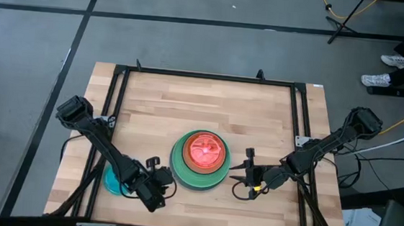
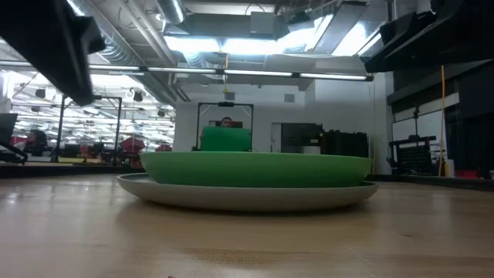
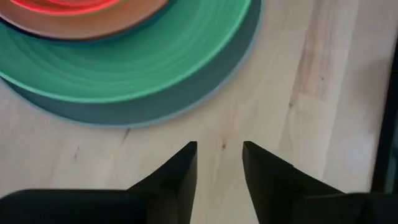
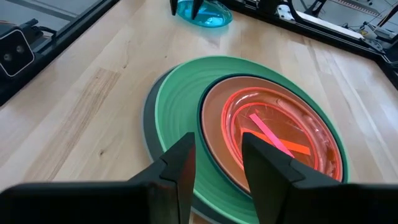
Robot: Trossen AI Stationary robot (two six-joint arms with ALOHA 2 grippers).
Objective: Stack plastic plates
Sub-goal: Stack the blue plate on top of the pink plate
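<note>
The stack of plates (image 1: 200, 160) sat near the middle of the wooden table (image 1: 188, 105), and everything else was placed around it. Off its left side, partly under the left arm, lay a cyan plate (image 1: 113, 180) by the black frame rail (image 1: 104, 120), well apart from the stack. The left gripper (image 1: 167, 183) hung just beside the stack's lower-left rim, its fingers (image 3: 180, 174) a narrow gap apart with only bare wood between them. The right gripper (image 1: 243, 172) waited just off the stack's right rim, its fingers (image 4: 177, 165) also narrowly parted and holding nothing. Behind the stack, toward the far rail, the tabletop was bare wood; the strip in front of it was narrower. The stack itself was built on a grey plate (image 4: 149, 124) at the bottom, whose rim showed as a thin crescent, with a light green plate (image 4: 180, 93) nested in it. In that lay a brown plate (image 4: 214, 106), with a dark edge showing just under its rim, and innermost a translucent pink-orange plate (image 4: 273, 124), glowing red. In the low view the green plate rose above the grey one's flat lip, and a person showed in the room beyond.
</note>
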